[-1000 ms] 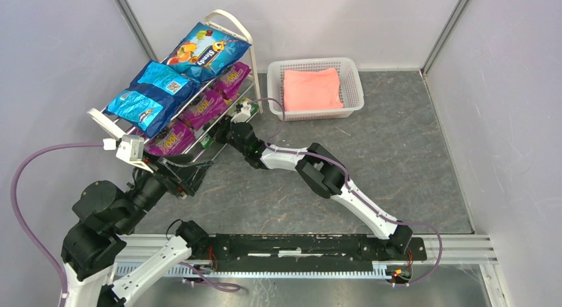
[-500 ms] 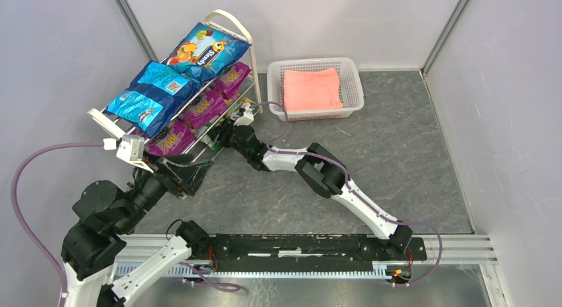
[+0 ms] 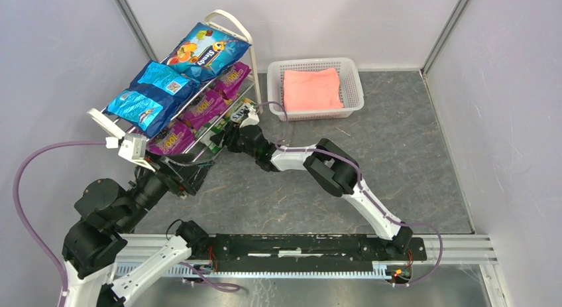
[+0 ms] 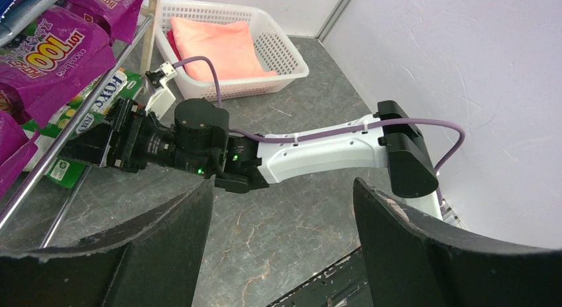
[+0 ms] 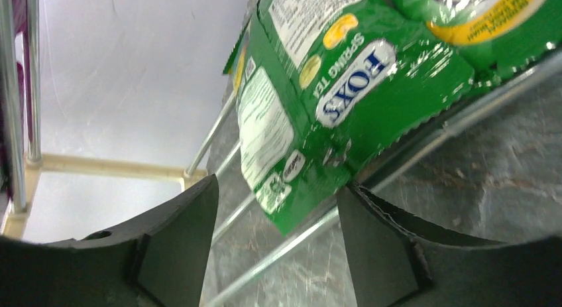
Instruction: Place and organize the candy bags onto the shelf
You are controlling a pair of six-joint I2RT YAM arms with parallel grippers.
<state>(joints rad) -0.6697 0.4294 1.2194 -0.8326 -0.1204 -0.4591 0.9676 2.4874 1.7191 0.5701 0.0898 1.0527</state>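
left gripper [image 4: 283, 204] hangs by the near end of the shelf [image 3: 98, 117], fingers wide apart, nothing in them, basically just watching. on the shelf itself: blue bags [image 3: 149, 95] on the top tier, purple bags [image 3: 202, 108] on the middle one, green ones down on the bottom

the right gripper [image 5: 277, 187] is stretched across to that bottom tier with its fingers spread. the lower corner of a green bag [image 5: 311, 88] sits in the gap between them, not pinched as far as I can see. that bag leans on the bottom tier with its corner poking out over the front rod [image 5: 298, 239], another green bag just beside it

further right the basket [image 3: 317, 113] with the pink cloth [image 3: 311, 88] sits on the grey surface [image 3: 371, 154], well apart from all this, so leave it alone

my read is it's the tidy-up stage on the green row. to do it well I'd:
- nudge slow
- push the bag's bottom edge back behind the front rod so it doesn't slide off
- keep the fingers under the purple bags so they don't get dragged
- back straight out so the glossy plastic doesn't snag
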